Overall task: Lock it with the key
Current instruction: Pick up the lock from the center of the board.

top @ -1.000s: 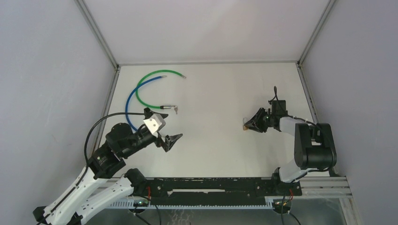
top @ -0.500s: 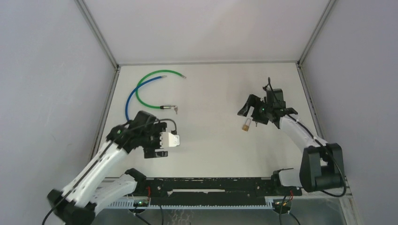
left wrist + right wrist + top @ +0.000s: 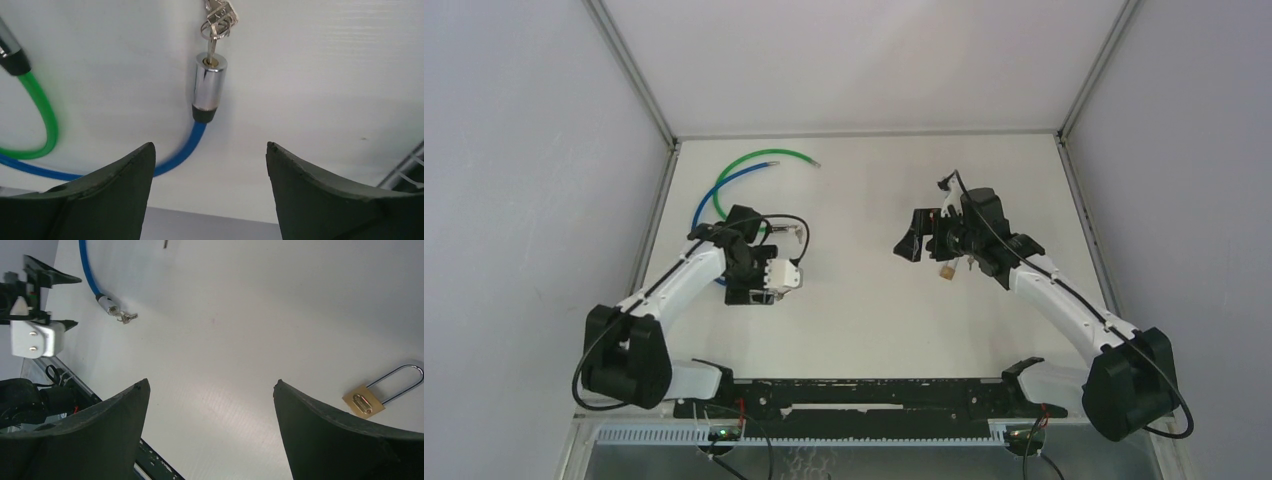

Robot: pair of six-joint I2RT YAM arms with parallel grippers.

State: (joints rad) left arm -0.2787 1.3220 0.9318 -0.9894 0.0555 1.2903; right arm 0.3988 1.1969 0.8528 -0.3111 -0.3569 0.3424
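Note:
A chrome lock cylinder (image 3: 210, 86) on a blue cable (image 3: 180, 155) lies on the white table, with a key (image 3: 212, 47) in its end and a small key bunch (image 3: 218, 17) hanging from it. My left gripper (image 3: 210, 146) is open and empty, just short of the cylinder and pointing at it. In the top view the cylinder (image 3: 774, 228) lies right of the left wrist. My right gripper (image 3: 210, 384) is open and empty above the table. A brass padlock (image 3: 363, 403) lies beside its right finger (image 3: 350, 435), apart from it.
A green cable (image 3: 47, 120) curves to the left of the blue one, and its dark-tipped metal end (image 3: 10, 50) lies at the far left. Both cables loop toward the back left corner (image 3: 754, 165). White walls close the table in, and a black rail (image 3: 874, 395) runs along the near edge.
My left arm came down to the cable lock. My right gripper opened, let go of the padlock onto the table and moved left.

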